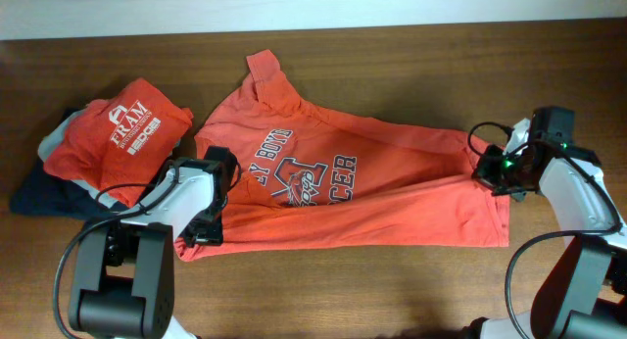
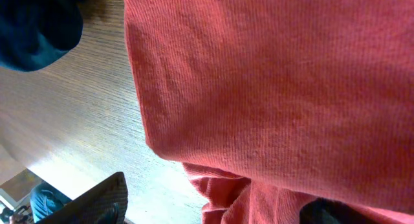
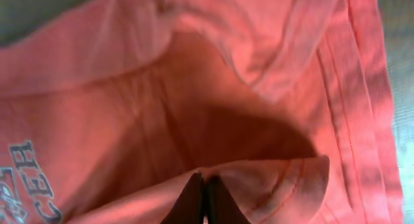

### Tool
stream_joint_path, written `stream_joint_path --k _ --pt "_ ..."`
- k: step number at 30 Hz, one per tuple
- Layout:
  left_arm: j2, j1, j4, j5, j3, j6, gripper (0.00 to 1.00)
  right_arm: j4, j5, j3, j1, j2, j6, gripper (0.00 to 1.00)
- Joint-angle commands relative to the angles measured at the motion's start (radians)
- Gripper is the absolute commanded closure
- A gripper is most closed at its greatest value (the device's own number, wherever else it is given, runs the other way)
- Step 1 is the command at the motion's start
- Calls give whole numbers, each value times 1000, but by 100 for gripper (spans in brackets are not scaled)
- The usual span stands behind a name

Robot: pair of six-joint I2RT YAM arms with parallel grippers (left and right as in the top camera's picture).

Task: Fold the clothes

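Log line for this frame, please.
right gripper: shut on hem of orange-red knit T-shirt | left gripper: open over shirt edge | fold: unfinished

Orange-red T-shirt (image 1: 392,182) at centre, navy-and-white chest print (image 1: 299,177); at left, red shirt (image 1: 127,128) with white logo, grey garment (image 1: 54,135), navy garment (image 1: 39,197); brown wood-grain table (image 1: 392,55)

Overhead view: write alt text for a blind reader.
An orange-red T-shirt with a navy chest print lies across a wooden table, the left gripper and right gripper at its ends. Folded garments sit stacked beside it.
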Motion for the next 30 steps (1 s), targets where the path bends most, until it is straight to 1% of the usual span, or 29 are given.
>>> stream_joint_path --k 1,2,7,10,12,14,16,18,19,21,22,23,24,25,26,28,30 --pt "34 -4 40 109 -18 -24 23 29 -2 11 6 1 15 50" --pt "34 -4 40 109 -18 -24 23 34 0 11 6 1 15 47" --pt "34 -4 40 109 -18 -24 23 17 5 11 5 1 15 48" --pt "34 -4 44 109 -18 -24 23 -57 20 11 5 1 37 48" --pt "34 -4 43 110 -18 -25 23 -164 107 11 5 1 111 48" --pt "34 -4 44 109 -18 -24 23 -228 150 11 5 1 121 47" --pt "34 -4 43 110 -18 -24 23 -251 209 11 5 1 121 45" --pt "34 -4 43 110 -18 -24 23 -224 238 10 5 1 120 44" --pt "34 -4 43 110 -18 -24 23 -207 241 9 5 1 120 45" --pt "34 -4 43 110 -18 -24 23 -193 241 3 5 2 120 52" --pt "34 -4 42 110 -18 -24 23 -216 234 -11 5 3 124 54" --pt "34 -4 40 110 -18 -24 23 -240 233 -23 5 3 133 54" --pt "34 -4 41 110 -18 -25 23 -258 234 -30 5 3 136 53" --pt "34 -4 41 110 -18 -25 23 -287 235 -38 5 3 136 45" --pt "34 -4 41 111 -18 -25 23 -316 234 -47 5 3 136 43" --pt "34 -4 42 111 -18 -25 23 -344 234 -67 5 3 146 43" --pt "34 -4 45 110 -18 -25 23 -327 233 -97 6 3 148 43"
